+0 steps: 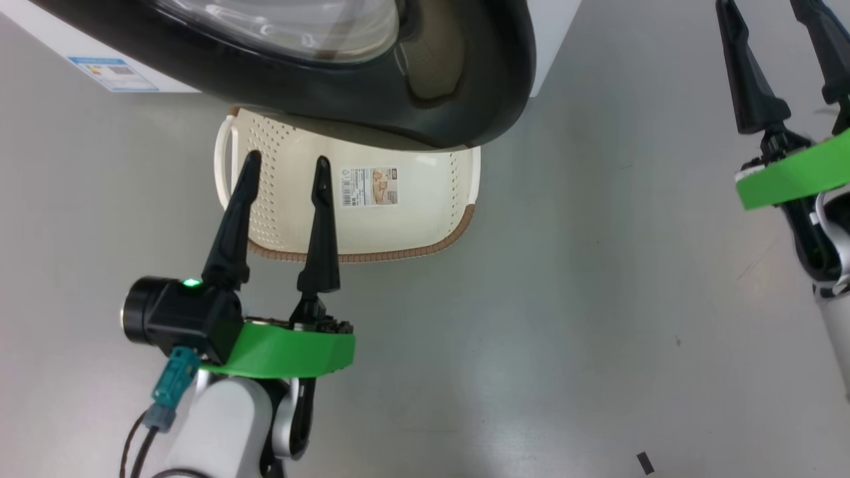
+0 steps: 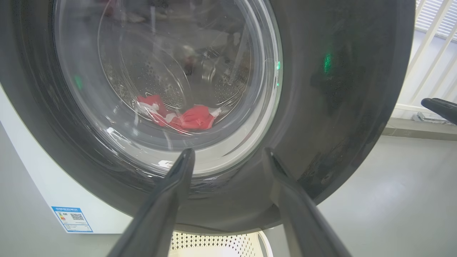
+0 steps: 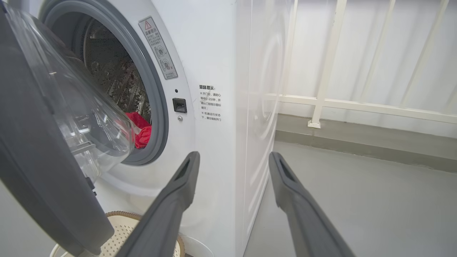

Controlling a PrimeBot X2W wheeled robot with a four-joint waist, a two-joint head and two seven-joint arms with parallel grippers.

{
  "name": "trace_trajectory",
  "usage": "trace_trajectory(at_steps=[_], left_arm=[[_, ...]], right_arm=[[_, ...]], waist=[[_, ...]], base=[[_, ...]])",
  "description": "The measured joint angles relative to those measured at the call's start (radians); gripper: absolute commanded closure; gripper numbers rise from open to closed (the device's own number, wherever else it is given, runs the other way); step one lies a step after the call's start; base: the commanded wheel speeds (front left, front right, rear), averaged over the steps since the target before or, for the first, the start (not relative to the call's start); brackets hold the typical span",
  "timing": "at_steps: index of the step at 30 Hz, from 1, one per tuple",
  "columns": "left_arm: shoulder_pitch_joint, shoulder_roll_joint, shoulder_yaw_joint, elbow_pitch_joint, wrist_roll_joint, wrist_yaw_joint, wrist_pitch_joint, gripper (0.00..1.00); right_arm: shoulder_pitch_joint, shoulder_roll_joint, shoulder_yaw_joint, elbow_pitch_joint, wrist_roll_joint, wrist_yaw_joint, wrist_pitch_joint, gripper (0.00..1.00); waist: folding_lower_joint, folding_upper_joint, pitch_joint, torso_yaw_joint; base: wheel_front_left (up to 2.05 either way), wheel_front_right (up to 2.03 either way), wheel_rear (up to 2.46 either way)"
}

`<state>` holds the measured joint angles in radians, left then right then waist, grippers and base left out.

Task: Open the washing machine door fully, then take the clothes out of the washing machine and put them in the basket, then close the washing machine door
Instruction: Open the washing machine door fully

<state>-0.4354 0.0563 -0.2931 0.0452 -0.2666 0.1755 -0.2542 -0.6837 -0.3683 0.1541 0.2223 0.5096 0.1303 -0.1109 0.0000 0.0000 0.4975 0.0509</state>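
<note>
The washing machine door (image 1: pixel 372 93) stands partly open, its black rim and glass bowl swung out over the basket (image 1: pixel 372 229), which holds no clothes. In the left wrist view the door (image 2: pixel 339 107) faces my open left gripper (image 2: pixel 228 157), and red clothes (image 2: pixel 192 119) show through the glass. My left gripper (image 1: pixel 285 166) hangs open above the basket's near left part. In the right wrist view the white washing machine (image 3: pixel 214 71) shows its grey ring, steel drum and red clothes (image 3: pixel 141 130) inside. My right gripper (image 3: pixel 234 159) is open, to the right of the door; it holds nothing (image 1: pixel 770 13).
Grey floor (image 1: pixel 564 299) spreads to the right of the basket and machine. A white railing (image 3: pixel 357 103) and a low ledge run behind the machine's right side. A small blue label (image 1: pixel 113 73) marks the machine's lower front.
</note>
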Motion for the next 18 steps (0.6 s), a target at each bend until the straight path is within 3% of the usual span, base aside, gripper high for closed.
trace_trajectory(at_steps=[8,18], left_arm=[[0.0,0.01,0.002,-0.014,0.002,-0.008,0.0,0.0],[0.005,0.01,0.009,-0.023,0.012,-0.008,0.0,0.0]], right_arm=[[0.12,0.108,-0.112,-0.022,-0.151,0.0,-0.119,0.0],[0.278,0.212,-0.179,-0.135,-0.24,0.0,-0.145,0.0]], waist=[[0.0,0.0,-0.006,-0.008],[0.0,0.0,-0.014,-0.012]], base=[[0.0,0.0,0.0],[0.0,0.0,0.0]])
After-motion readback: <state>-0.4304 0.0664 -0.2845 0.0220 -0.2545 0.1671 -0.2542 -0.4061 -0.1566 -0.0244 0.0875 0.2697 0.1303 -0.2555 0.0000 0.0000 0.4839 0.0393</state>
